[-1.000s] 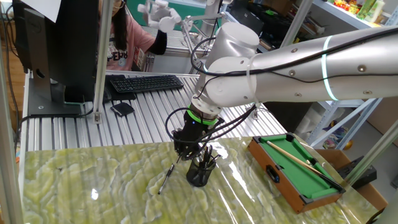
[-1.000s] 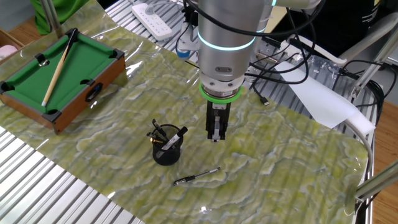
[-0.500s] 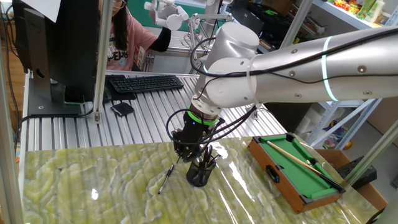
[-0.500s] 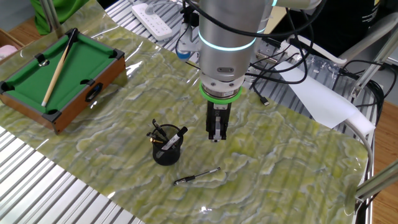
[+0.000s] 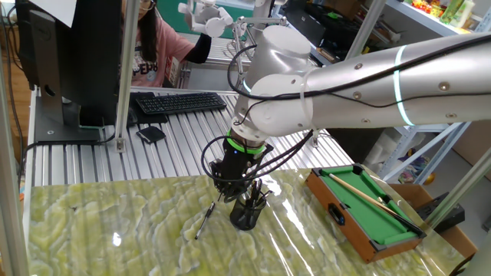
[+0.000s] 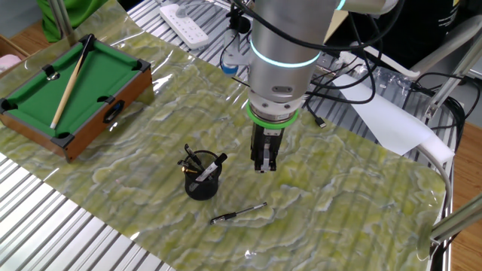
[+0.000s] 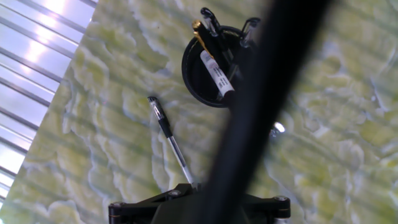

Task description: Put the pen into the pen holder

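The pen (image 6: 238, 214) lies flat on the green marbled mat, near its front edge; it also shows in one fixed view (image 5: 205, 220) and in the hand view (image 7: 171, 140). The pen holder (image 6: 202, 182), a black mesh cup with dark pens sticking out, stands just left of and behind the pen, and also shows in one fixed view (image 5: 246, 214) and the hand view (image 7: 210, 71). My gripper (image 6: 262, 167) hangs above the mat, behind the pen and right of the cup, with its jaws together and nothing between them. In the hand view its fingers (image 7: 249, 124) are a black shape at the bottom edge.
A wooden toy pool table (image 6: 71, 94) with a tan cue stands at the mat's end, also in one fixed view (image 5: 368, 208). A keyboard (image 5: 180, 102), a monitor (image 5: 69, 54) and a person are behind the mat. A power strip (image 6: 184, 15), cables and white paper (image 6: 392, 120) lie beyond the arm.
The arm has shifted slightly sideways, away from the cup, at the same height. The pen and the cup have not moved.
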You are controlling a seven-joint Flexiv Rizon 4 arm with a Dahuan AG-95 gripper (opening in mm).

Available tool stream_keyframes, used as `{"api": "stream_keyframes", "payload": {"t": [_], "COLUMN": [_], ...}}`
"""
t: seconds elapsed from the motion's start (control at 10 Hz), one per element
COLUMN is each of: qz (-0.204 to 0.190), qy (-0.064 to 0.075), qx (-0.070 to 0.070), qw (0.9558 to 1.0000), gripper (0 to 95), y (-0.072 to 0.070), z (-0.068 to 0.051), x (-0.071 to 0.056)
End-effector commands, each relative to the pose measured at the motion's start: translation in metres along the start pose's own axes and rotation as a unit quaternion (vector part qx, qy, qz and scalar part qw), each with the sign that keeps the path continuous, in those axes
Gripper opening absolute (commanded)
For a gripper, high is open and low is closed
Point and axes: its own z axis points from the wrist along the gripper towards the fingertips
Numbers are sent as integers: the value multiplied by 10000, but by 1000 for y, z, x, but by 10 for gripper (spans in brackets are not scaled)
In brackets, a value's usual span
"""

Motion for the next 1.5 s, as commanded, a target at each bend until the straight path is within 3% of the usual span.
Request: {"api": "stream_keyframes", "payload": {"t": [0.1,0.4,1.0,1.2,1.5], "qz": [-67,-49,-60,-13,59], "qy": [71,168,113,18,38], "qx": [-51,-121,-105,-48,-41], "qw": [9999,9998,9999,10000,10000], "gripper": [0,0,0,0,0], "y": [0,0,33,38,41], "z": [0,0,27,32,36], "x": [0,0,10,11,10]}}
